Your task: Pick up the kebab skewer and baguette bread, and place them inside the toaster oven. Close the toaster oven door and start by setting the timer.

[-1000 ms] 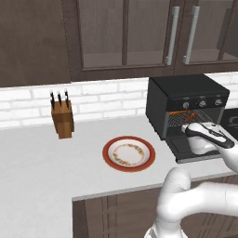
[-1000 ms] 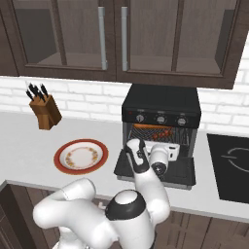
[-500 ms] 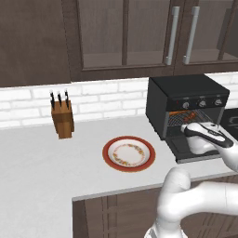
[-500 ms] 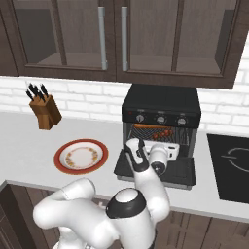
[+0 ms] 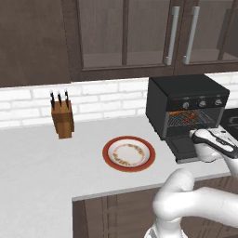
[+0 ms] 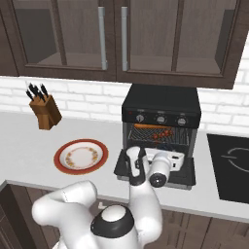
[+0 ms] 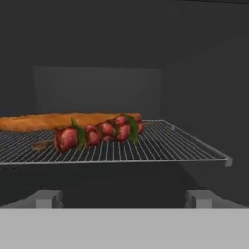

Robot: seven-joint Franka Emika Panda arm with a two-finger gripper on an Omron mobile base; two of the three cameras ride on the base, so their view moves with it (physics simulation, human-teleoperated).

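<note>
The black toaster oven point(image 6: 161, 104) stands on the counter w/ its toaster oven door point(image 6: 124, 171) dropped open, lying flat in front. On the wire rack point(image 7: 160, 146) inside lies the baguette bread point(image 7: 44, 121), long and golden-brown, toward the back. The kebab skewer point(image 7: 97, 132), red meat chunks w/ green bits, lies just in front, touching it.

Glossy white arm point(image 6: 92, 204), dark joints

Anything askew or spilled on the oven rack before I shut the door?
Nothing stands out. The baguette bread and kebab skewer lie flat side by side on the wire rack inside the toaster oven. The toaster oven door hangs open.
</note>
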